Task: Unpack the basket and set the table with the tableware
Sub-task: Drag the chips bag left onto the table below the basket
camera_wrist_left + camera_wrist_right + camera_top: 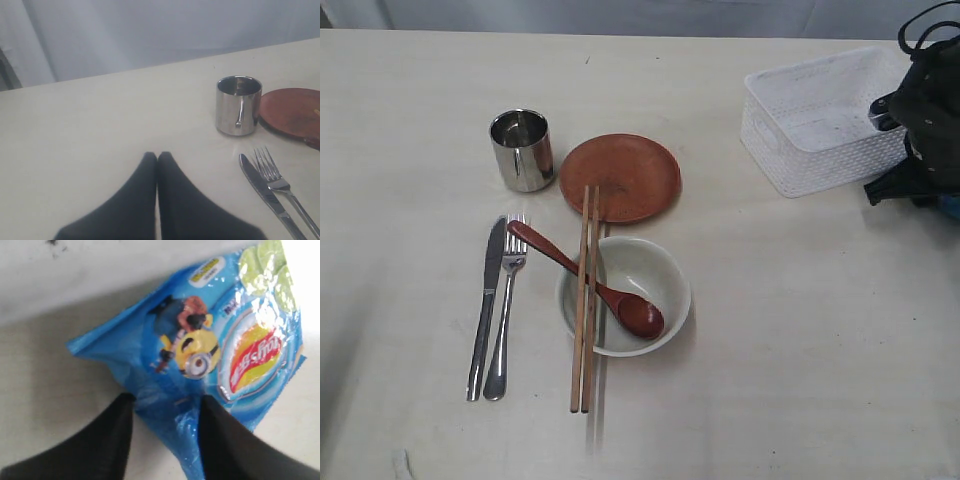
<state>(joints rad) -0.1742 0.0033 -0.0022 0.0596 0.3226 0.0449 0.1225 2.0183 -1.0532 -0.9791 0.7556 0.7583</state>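
We can read one brand only: the red-and-yellow Lay's logo, turned upside down, on the glossy blue plastic chip bag (200,355). The print on its small yellow label is too blurred to read.

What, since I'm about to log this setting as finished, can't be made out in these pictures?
- Basket inside: exterior view, the right arm covers its right end.
- Chip bag: right wrist view, glare washes out one corner; the exterior view shows only a blue sliver behind the arm.
- Right gripper: right wrist view, it straddles the bag, but whether it pinches the bag is unclear.
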